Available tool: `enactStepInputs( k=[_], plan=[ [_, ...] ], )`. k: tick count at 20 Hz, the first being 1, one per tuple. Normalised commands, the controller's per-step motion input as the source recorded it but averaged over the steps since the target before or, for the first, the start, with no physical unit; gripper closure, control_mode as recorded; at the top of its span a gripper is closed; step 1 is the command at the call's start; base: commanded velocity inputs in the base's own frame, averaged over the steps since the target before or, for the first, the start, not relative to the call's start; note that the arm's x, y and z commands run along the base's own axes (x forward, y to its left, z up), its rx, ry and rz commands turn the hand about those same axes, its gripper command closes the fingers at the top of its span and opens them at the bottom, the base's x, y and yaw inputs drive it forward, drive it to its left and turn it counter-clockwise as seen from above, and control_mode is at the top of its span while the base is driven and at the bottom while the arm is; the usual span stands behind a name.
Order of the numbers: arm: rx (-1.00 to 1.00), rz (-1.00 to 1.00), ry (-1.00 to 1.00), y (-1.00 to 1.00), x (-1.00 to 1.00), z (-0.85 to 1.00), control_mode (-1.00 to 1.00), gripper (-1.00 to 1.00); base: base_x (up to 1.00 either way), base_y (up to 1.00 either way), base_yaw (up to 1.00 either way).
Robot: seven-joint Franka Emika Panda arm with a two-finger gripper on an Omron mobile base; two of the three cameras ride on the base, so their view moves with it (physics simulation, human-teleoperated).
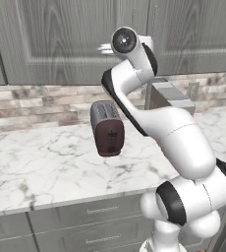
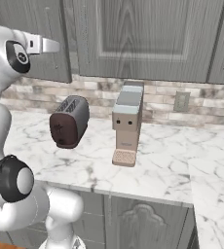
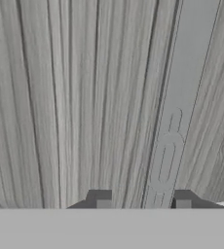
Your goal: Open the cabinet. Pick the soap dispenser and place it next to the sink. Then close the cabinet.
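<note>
My pincer (image 3: pixel 143 202) is up against the cabinet (image 3: pixel 75 97), looking straight at a door's grey wood grain; the two tips stand a little apart, one each side of the lower end of the door's bar handle (image 3: pixel 170 141), with nothing clamped between them. In the left base view the hand sits high against the cabinet (image 1: pixel 75 34) above the marble counter (image 1: pixel 46 162); the doors look closed. Judgement: this is step one, opening the cabinet, at the point of taking the handle. Soap dispenser and sink are not located; the dispenser is presumably behind these doors. Next move calls for bringing the tips together on the bar, then pulling outward along the door's swing, keeping the elbow clear of the toaster (image 1: pixel 106 129) and coffee machine (image 2: pixel 127 124) below.
</note>
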Motion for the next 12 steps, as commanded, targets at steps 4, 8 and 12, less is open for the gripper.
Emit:
enactStepInputs(
  k=[4, 8, 12],
  plan=[
    [-0.04, -0.09, 0.03, 0.54, -0.33, 0.21, -1.0, 1.0, 0.0, 0.0, 0.0],
    [-0.03, -0.07, 0.0, 0.55, -0.39, 0.15, -1.0, 1.0, 0.0, 0.0, 0.0],
    [-0.02, -0.06, 0.0, 0.54, -0.43, 0.14, -1.0, 1.0, 0.0, 0.0, 0.0]
  ],
)
